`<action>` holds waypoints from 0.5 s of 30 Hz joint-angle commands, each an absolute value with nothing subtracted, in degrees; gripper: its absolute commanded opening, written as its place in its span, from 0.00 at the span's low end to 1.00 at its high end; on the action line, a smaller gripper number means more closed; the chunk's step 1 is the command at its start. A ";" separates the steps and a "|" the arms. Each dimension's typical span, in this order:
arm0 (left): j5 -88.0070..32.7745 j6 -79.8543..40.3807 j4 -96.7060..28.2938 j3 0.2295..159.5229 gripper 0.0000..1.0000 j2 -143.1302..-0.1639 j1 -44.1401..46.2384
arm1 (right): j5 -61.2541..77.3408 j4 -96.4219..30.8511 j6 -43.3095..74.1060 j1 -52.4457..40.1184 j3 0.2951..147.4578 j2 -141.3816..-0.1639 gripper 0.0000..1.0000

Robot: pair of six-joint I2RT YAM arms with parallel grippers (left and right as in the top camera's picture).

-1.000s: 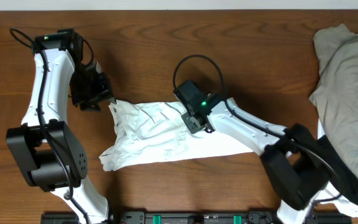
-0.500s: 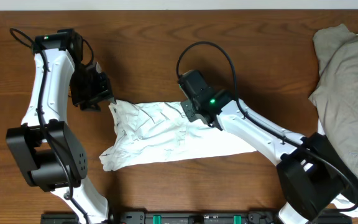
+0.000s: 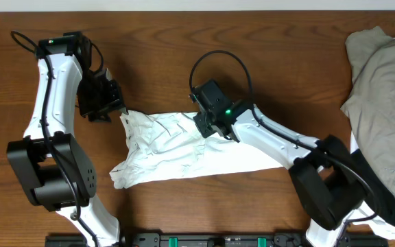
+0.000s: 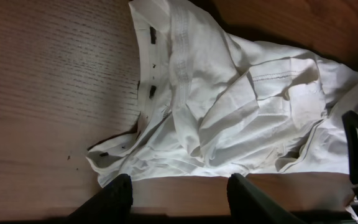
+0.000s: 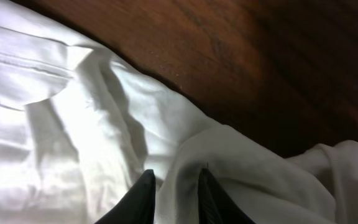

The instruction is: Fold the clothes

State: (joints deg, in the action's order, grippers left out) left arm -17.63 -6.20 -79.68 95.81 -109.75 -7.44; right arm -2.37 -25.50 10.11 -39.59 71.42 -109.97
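The white T-shirt (image 3: 177, 147) lies crumpled in a loose strip across the middle of the table, collar end toward the left. My right gripper (image 3: 206, 130) is down on its upper middle edge. In the right wrist view a raised fold of the shirt (image 5: 104, 124) runs between the fingers of this gripper (image 5: 176, 177), which stand slightly apart. My left gripper (image 3: 103, 104) hovers just off the shirt's top-left corner. In the left wrist view the left gripper (image 4: 179, 182) is open over bare wood, with the shirt (image 4: 241, 106) just beyond its tips.
A beige-grey garment (image 3: 382, 82) is heaped at the table's right edge, with black cloth (image 3: 389, 199) under it at the lower right. Bare wooden tabletop (image 3: 156, 62) surrounds the shirt.
The right gripper lifted back toward the far side, then came down slightly left on the shirt's edge, and its fingers have parted a little. The left arm has not moved.
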 commanded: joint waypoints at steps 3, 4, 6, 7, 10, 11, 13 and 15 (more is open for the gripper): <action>-17.50 -6.33 -80.01 95.79 0.52 -109.84 -7.51 | -3.18 -24.67 10.72 -38.20 72.14 -111.15 0.29; -17.50 -6.33 -80.01 95.79 0.52 -109.84 -7.53 | -3.20 -25.10 10.68 -38.06 72.20 -110.91 0.30; -17.50 -6.33 -80.01 95.79 0.52 -109.84 -7.53 | -3.75 -26.72 10.66 -37.89 72.53 -109.69 0.32; -17.47 -6.33 -79.99 95.79 0.52 -109.84 -7.53 | -4.36 -28.08 10.66 -37.74 72.97 -108.44 0.33; -17.50 -6.33 -79.94 95.79 0.52 -109.84 -7.53 | -5.76 -32.47 10.68 -37.12 74.76 -103.11 0.38; -17.50 -6.33 -79.94 95.79 0.52 -109.84 -7.53 | -6.50 -33.82 10.66 -37.04 75.16 -100.84 0.40; -17.50 -6.33 -79.94 95.79 0.52 -109.84 -7.53 | -9.17 -36.29 10.66 -36.88 75.22 -96.64 0.45; -17.50 -6.33 -79.96 95.79 0.52 -109.84 -7.53 | -10.35 -39.48 10.61 -36.05 75.22 -94.32 0.43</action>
